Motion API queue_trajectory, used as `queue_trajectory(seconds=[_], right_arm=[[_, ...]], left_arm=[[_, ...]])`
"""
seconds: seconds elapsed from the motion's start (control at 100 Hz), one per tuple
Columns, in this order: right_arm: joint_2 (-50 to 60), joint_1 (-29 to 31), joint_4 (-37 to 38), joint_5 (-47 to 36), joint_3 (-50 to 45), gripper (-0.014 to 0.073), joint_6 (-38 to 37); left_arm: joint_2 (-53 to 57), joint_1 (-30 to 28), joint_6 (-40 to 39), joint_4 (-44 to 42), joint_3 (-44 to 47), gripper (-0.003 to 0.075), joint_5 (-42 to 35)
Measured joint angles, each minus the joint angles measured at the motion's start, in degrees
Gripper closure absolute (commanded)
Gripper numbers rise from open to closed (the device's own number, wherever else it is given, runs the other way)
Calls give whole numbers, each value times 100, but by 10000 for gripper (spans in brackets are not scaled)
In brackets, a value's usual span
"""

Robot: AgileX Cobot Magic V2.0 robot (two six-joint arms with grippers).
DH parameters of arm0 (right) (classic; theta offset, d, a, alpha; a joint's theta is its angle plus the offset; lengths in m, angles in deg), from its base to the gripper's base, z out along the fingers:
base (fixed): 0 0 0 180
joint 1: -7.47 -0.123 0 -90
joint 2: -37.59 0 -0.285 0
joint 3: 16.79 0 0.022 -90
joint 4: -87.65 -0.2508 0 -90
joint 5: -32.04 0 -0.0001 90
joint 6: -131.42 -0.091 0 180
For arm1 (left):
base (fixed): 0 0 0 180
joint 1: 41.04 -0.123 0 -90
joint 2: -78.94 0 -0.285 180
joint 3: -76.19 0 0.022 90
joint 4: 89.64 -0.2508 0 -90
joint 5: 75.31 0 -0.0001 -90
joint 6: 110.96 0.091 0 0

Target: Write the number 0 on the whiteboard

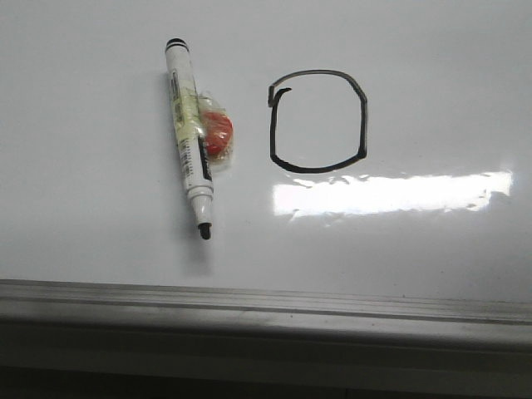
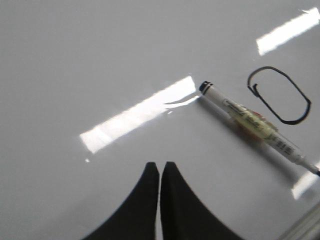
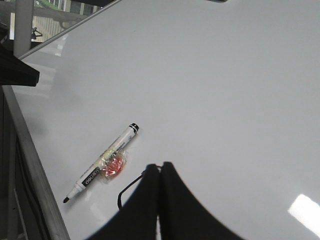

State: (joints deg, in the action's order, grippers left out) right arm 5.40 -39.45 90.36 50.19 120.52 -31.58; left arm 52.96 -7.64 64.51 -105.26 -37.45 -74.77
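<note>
While both hover over whiteboard (image 1: 100, 241), left end effector (image 2: 160, 170), right end effector (image 3: 160, 170) closed.

- Beyond the white surface, at about 10 o'clock in the right wrist view, a pale upright post (image 3: 23, 27) stands before a bright window (image 3: 50, 20); daylight comes through it
- Dark floor (image 1: 249, 382) along 6 o'clock in the front view

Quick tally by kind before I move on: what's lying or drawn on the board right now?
Markers: 1, uncapped marker lying flat on the whiteboard
Orange taped-on pieces: 1, orange piece under clear wrap on the marker's barrel
Drawn figures: 1, the number 0, loop not quite closed
Total: 3
</note>
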Motion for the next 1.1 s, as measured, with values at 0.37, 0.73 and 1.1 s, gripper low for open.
queue_trajectory(seconds=[0.37,0.73,1.1], right_arm=[[0,0,0,0,0,662,0],[0,0,4,0,0,662,0],[0,0,13,0,0,662,0]], left_arm=[[1674,-1485,224,1145,1113,740,239],[1840,-2192,235,1835,1103,740,1903],[1840,-2197,235,1939,1103,740,1903]])
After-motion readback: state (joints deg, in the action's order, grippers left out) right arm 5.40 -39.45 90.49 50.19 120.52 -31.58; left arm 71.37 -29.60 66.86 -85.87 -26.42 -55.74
